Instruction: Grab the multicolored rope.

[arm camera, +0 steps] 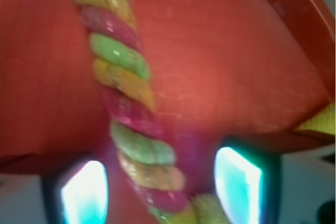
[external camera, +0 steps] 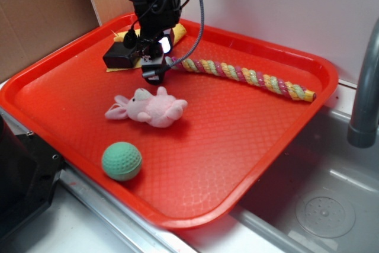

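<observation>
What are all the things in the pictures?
multicolored rope: one, pink, yellow and pale green, across the tray's back
yellow cloth: one, back corner, under the arm
bunny toy: one, pink, tray middle
ball: one, green, tray front
tray: one, red, over the sink
sink: one, grey, right
faucet: one, grey, right edge
gripper: one, black, jaws apart either side of the rope's end

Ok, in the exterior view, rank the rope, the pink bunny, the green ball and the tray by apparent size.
Largest to smallest as they look:
1. red tray, by far
2. multicolored rope, longest item on it
3. pink plush bunny
4. green ball, though it sits nearer the camera, so its margin under the bunny is unsure.
</observation>
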Motion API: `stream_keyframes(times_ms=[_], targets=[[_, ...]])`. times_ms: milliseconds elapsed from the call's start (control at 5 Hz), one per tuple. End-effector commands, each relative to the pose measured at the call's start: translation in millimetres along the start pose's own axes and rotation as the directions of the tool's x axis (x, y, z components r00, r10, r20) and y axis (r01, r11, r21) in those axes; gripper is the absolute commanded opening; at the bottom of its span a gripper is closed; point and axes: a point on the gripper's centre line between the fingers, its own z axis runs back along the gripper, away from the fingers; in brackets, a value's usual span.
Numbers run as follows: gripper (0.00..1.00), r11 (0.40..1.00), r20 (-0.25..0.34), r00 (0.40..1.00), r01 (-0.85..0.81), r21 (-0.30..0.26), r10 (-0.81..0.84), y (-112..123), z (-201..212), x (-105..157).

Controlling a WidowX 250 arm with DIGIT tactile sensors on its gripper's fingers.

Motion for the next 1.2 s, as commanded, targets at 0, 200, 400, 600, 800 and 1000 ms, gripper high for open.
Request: stream_keyframes(times_ms=[0,200,400,600,800,1000], targets=[[0.0,1.0,-0.006,1.0,-0.021,0.012,0.021,3,7,12],[0.0,1.0,-0.02,1.0,-0.016,0.0,0.016,3,5,12],[0.0,1.0,-0.038,0.999,-0.019,-0.004,0.019,4,5,14],[0.0,0.997,-0.055,0.996,-0.069,0.039,0.071,2,15,14],[0.0,0.961,-0.063,0.962,-0.257,0.105,0.264,5,51,7],[0.0,0.858,-0.077,0.866,-0.471,0.203,0.494,-4,96,0]])
